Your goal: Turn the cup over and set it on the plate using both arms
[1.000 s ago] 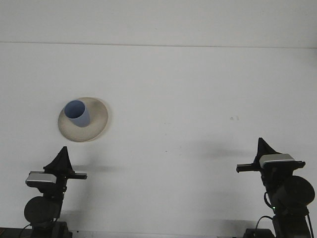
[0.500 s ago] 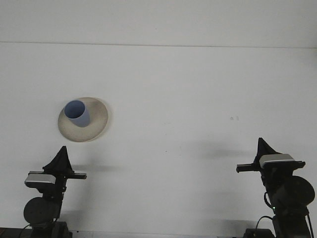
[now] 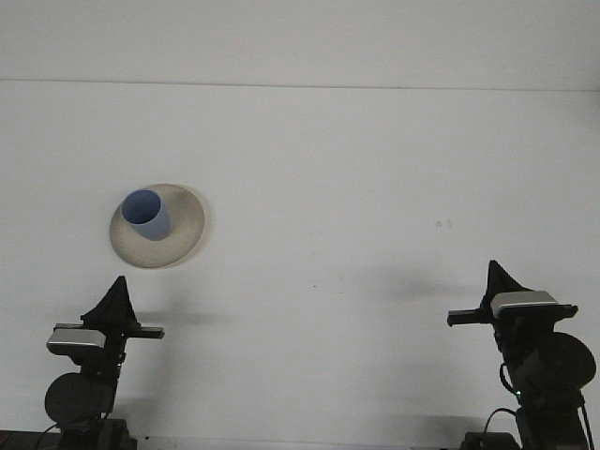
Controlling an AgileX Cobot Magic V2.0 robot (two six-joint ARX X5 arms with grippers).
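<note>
Sitting near the table's (image 3: 375,187) left side, the cup (image 3: 146,215) is resting mouth-up on the plate (image 3: 178,234), so the job is looking finished. Below it, the left gripper (image 3: 116,300) is hanging low by the near edge, well apart from the plate. Far right, the right gripper (image 3: 496,281) is parking likewise. Both pincers are closed.

A plain white table (image 3: 356,187) meets a pale wall (image 3: 300,37), evenly lit.
</note>
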